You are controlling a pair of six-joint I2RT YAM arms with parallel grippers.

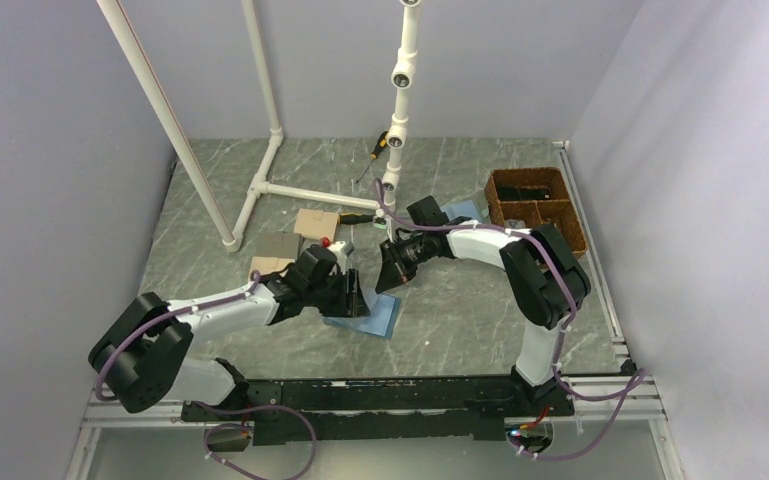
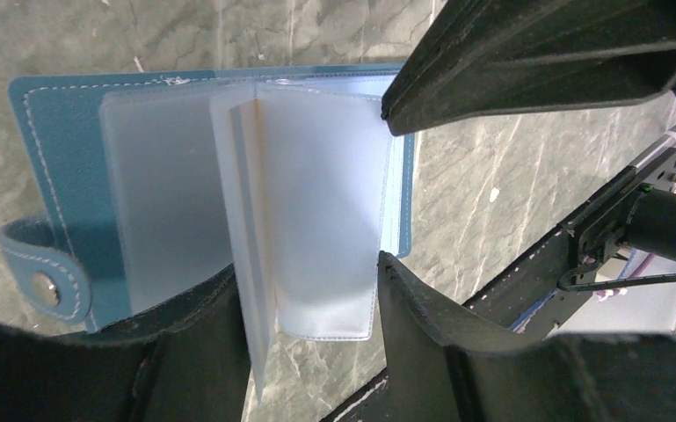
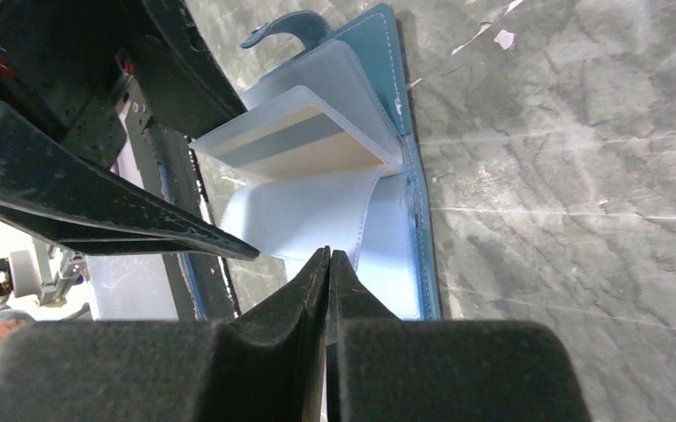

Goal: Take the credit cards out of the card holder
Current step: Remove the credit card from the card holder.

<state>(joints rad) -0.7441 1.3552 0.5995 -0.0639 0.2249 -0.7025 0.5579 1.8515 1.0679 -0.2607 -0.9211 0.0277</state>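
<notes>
The card holder [image 1: 375, 318] lies open on the table, with a teal-blue cover [image 2: 61, 158] and frosted plastic sleeves [image 2: 316, 202] fanned up. A card [image 3: 308, 149], tan with a grey stripe, sits inside a raised sleeve. My left gripper [image 2: 316, 352] is open, with one finger [image 2: 422, 334] on each side of the standing sleeves at their near edge. My right gripper [image 3: 328, 257] is shut, its tips at the edge of a lifted sleeve [image 3: 316, 215]. I cannot tell whether the sleeve is pinched. It also shows in the left wrist view [image 2: 536, 61].
Tan blocks [image 1: 315, 222] and a grey-brown one [image 1: 278, 248] lie behind the left gripper. A brown basket [image 1: 535, 205] stands at the back right, with a paler blue folder [image 1: 462, 210] beside it. A white pipe frame [image 1: 260, 190] stands at the back left.
</notes>
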